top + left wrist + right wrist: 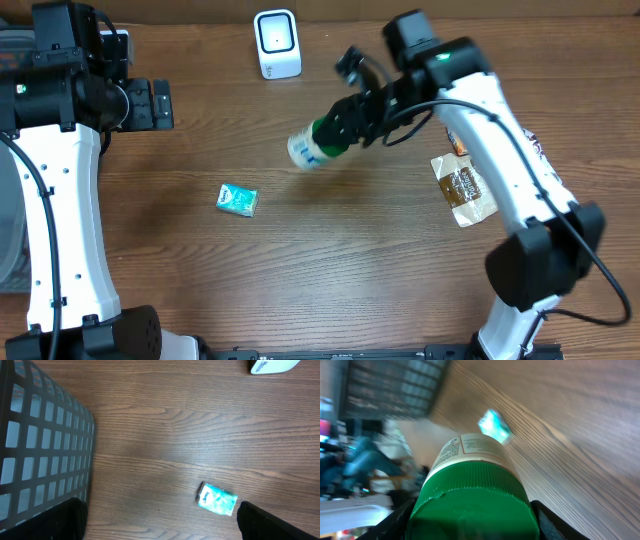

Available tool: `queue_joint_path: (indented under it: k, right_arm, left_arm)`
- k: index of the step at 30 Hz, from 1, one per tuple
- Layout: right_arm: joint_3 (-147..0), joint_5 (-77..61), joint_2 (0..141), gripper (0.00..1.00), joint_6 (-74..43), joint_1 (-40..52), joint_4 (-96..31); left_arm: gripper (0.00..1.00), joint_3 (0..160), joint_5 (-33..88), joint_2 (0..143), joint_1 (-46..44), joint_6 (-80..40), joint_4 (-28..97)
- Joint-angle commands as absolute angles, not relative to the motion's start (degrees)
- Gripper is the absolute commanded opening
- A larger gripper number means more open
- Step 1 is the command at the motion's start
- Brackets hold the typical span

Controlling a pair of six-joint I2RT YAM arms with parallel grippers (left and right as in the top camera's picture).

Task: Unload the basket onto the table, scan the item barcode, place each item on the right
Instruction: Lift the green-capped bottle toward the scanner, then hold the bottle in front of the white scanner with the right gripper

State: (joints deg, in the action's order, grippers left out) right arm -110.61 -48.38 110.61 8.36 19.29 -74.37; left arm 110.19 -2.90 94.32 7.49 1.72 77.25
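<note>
Wood-grain table below; bottle clamped in right gripper.
Held by green ribbed cap between the jaws, white labelled body jutting beyond the fingertips, apparently clear of the table, short of white scanner ahead. Probably light, rigid plastic: best taken at the ribbed cap, smooth label likely slippery. Printed panel on label, barcode not made out. Left gripper wide open, empty, well apart.
</note>
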Motion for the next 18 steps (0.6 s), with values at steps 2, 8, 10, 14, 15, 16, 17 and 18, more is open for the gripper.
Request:
queue_joint_path:
  k: [2, 8, 10, 14, 15, 16, 17, 18]
  right_arm:
    - [-112.66, -63.37, 106.17, 0.47, 9.5, 16.08, -74.15]
    - [-112.64, -66.52, 105.97, 0.46, 9.54, 14.15, -74.26]
    - [-112.64, -66.52, 105.97, 0.46, 10.24, 14.17, -74.06]
    - [-112.64, -63.07, 105.97, 0.46, 10.98, 14.68, -73.49]
    - [-112.64, -61.06, 105.97, 0.46, 10.94, 15.0, -73.14]
    - [-112.62, -58.54, 105.97, 0.45, 10.74, 15.53, -72.58]
    - [-112.57, -56.27, 105.97, 0.45, 10.74, 16.16, -71.9]
    - [-112.53, -53.71, 105.97, 0.45, 10.72, 16.93, -71.0]
  left_arm:
    - [0.99, 110.26, -3.38, 94.61, 7.09, 2.59, 77.34]
    - [0.99, 110.26, -3.4, 94.61, 7.09, 2.61, 77.32]
    - [0.99, 110.26, -3.38, 94.61, 7.09, 2.61, 77.34]
    - [1.0, 110.26, -3.38, 94.61, 7.09, 2.61, 77.34]
    - [1.0, 110.26, -3.38, 94.61, 7.09, 2.59, 77.32]
    - [0.99, 110.26, -3.4, 94.61, 7.09, 2.61, 77.34]
    - [0.99, 110.26, -3.4, 94.61, 7.09, 2.61, 77.34]
    - [0.99, 110.26, -3.38, 94.61, 7.09, 2.59, 77.34]
